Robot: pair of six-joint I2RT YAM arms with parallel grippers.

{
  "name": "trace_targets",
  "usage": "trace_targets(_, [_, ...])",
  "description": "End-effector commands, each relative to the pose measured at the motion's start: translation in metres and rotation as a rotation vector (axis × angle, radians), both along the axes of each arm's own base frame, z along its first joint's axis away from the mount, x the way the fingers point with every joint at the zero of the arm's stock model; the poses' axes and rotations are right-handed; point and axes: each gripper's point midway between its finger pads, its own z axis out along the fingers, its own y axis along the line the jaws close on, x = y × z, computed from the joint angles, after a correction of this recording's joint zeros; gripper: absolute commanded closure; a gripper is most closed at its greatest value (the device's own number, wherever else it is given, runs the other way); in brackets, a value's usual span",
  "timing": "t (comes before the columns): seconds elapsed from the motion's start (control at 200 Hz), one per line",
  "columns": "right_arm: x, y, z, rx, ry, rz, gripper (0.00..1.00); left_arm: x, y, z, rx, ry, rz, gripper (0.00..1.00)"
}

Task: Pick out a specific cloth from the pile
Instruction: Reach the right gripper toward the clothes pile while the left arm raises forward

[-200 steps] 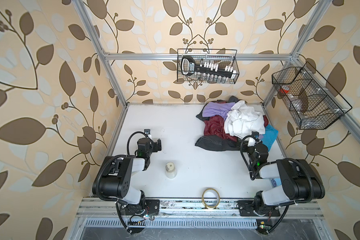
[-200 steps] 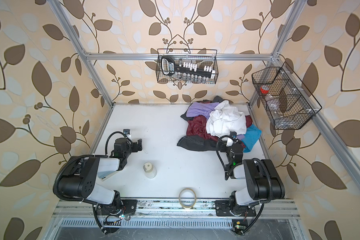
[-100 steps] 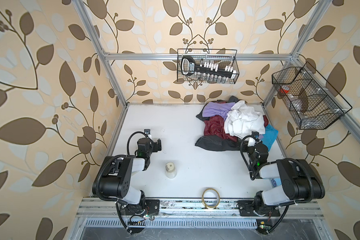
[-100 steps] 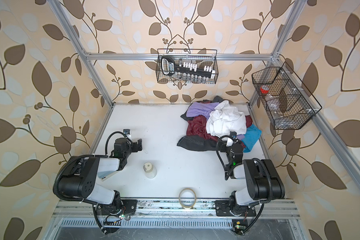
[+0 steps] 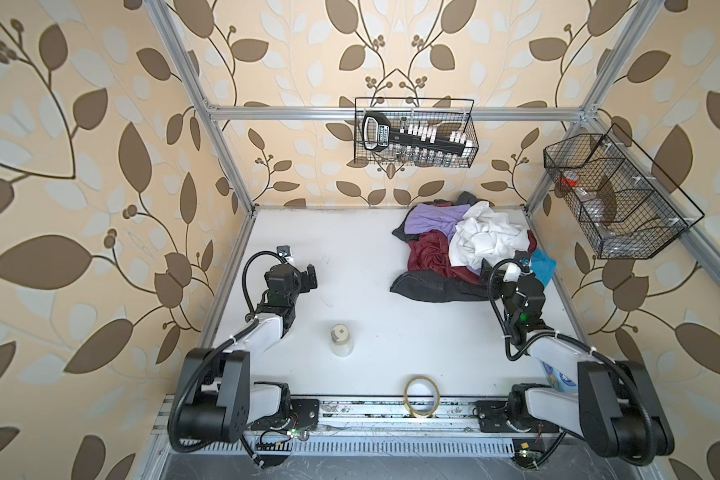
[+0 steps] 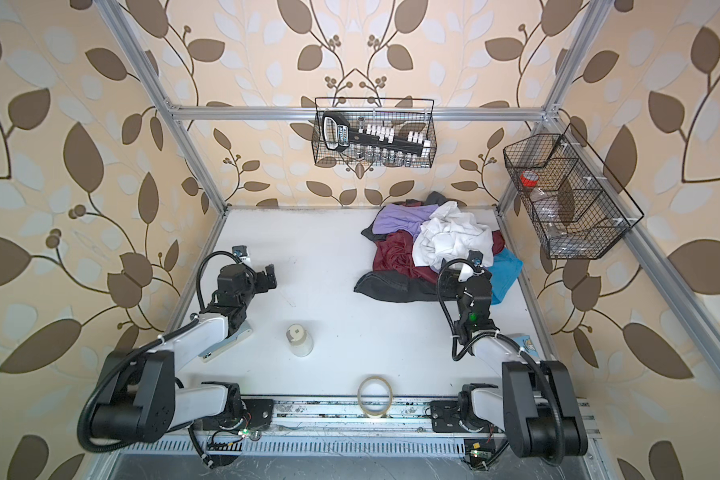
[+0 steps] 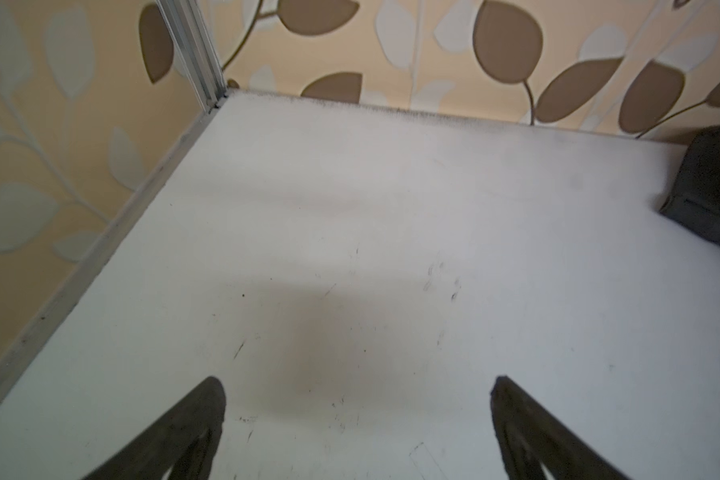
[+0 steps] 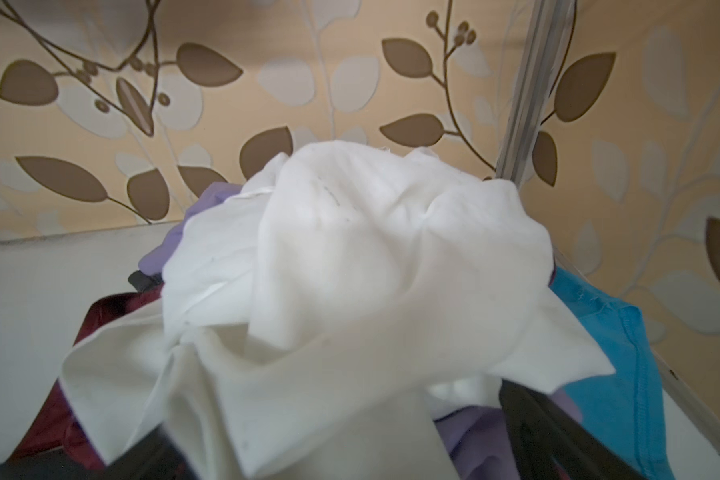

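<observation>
The pile (image 5: pixel 468 249) (image 6: pixel 437 249) lies at the table's back right. The cloth (image 5: pixel 431 257) (image 6: pixel 393 255), maroon and slightly shiny, sits in the pile's left-front part, partly under a white garment (image 5: pixel 487 241), with a lilac cloth (image 5: pixel 433 218) behind it and a dark grey garment (image 5: pixel 429 286) in front. My right gripper (image 5: pixel 504 272) (image 8: pixel 350 436) is open at the pile's near edge; a flap of the white garment (image 8: pixel 350 257) hangs between its jaws, and the cloth (image 8: pixel 59 419) shows beside it. My left gripper (image 5: pixel 310 276) (image 7: pixel 358 399) stands open over bare table, far left of the pile.
A small pale jar (image 5: pixel 341 338) stands mid-table, and a tape roll (image 5: pixel 422 395) lies at the front edge. A turquoise cloth (image 5: pixel 541 266) pokes out at the pile's right. Wire baskets hang on the back wall (image 5: pixel 414 133) and the right wall (image 5: pixel 616 195).
</observation>
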Motion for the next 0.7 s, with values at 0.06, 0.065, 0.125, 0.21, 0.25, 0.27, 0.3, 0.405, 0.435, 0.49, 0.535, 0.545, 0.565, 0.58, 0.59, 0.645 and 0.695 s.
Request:
trace_targets(0.06, [-0.015, -0.010, 0.006, 0.031, 0.088, -0.105, 0.01, -0.024, 0.005, 0.041, -0.090, -0.049, 0.059, 0.01])
trace_targets(0.065, [-0.015, -0.009, 0.006, 0.032, 0.090, -0.105, 0.01, -0.025, 0.005, 0.042, -0.092, -0.051, 0.058, 0.01])
trace_targets(0.125, [-0.015, -0.005, 0.015, 0.051, 0.092, -0.087, 0.00, -0.031, 0.000, 0.058, -0.119, -0.080, 0.039, 0.01])
trace_targets(0.21, [-0.013, 0.002, 0.025, 0.061, 0.118, -0.063, 0.00, -0.038, -0.014, 0.079, -0.150, -0.094, -0.044, 0.01])
trace_targets(0.25, [-0.012, 0.005, 0.029, 0.057, 0.134, -0.056, 0.00, -0.041, -0.022, 0.086, -0.158, -0.087, -0.092, 0.01])
trace_targets(0.27, [-0.012, 0.006, 0.031, 0.055, 0.142, -0.057, 0.00, -0.043, -0.027, 0.090, -0.164, -0.081, -0.116, 0.01])
trace_targets(0.3, [-0.011, 0.008, 0.034, 0.050, 0.156, -0.053, 0.00, -0.045, -0.034, 0.094, -0.169, -0.068, -0.159, 0.01])
trace_targets(0.405, [-0.010, 0.018, 0.046, 0.034, 0.180, -0.022, 0.00, -0.051, -0.062, 0.101, -0.216, -0.018, -0.313, 0.01])
trace_targets(0.435, [-0.010, 0.020, 0.050, 0.030, 0.185, -0.013, 0.00, -0.052, -0.071, 0.103, -0.237, -0.009, -0.360, 0.01])
trace_targets(0.49, [-0.008, 0.028, 0.057, 0.027, 0.190, 0.013, 0.00, -0.056, -0.090, 0.105, -0.276, 0.011, -0.459, 0.01])
trace_targets(0.535, [-0.006, 0.036, 0.062, 0.024, 0.200, 0.044, 0.00, -0.059, -0.104, 0.105, -0.306, 0.029, -0.538, 0.01])
trace_targets(0.545, [-0.006, 0.038, 0.063, 0.023, 0.201, 0.050, 0.00, -0.060, -0.107, 0.105, -0.312, 0.032, -0.555, 0.01])
trace_targets(0.565, [-0.004, 0.043, 0.065, 0.022, 0.208, 0.069, 0.00, -0.061, -0.112, 0.105, -0.323, 0.041, -0.584, 0.01])
trace_targets(0.58, [-0.003, 0.046, 0.066, 0.022, 0.214, 0.083, 0.00, -0.063, -0.116, 0.106, -0.333, 0.046, -0.610, 0.01])
trace_targets(0.59, [-0.002, 0.049, 0.066, 0.022, 0.220, 0.094, 0.00, -0.064, -0.119, 0.105, -0.340, 0.052, -0.624, 0.01])
trace_targets(0.645, [0.003, 0.064, 0.069, 0.020, 0.251, 0.149, 0.00, -0.068, -0.131, 0.105, -0.371, 0.071, -0.690, 0.01])
trace_targets(0.695, [0.008, 0.081, 0.071, 0.001, 0.279, 0.196, 0.00, -0.073, -0.141, 0.105, -0.395, 0.081, -0.758, 0.01])
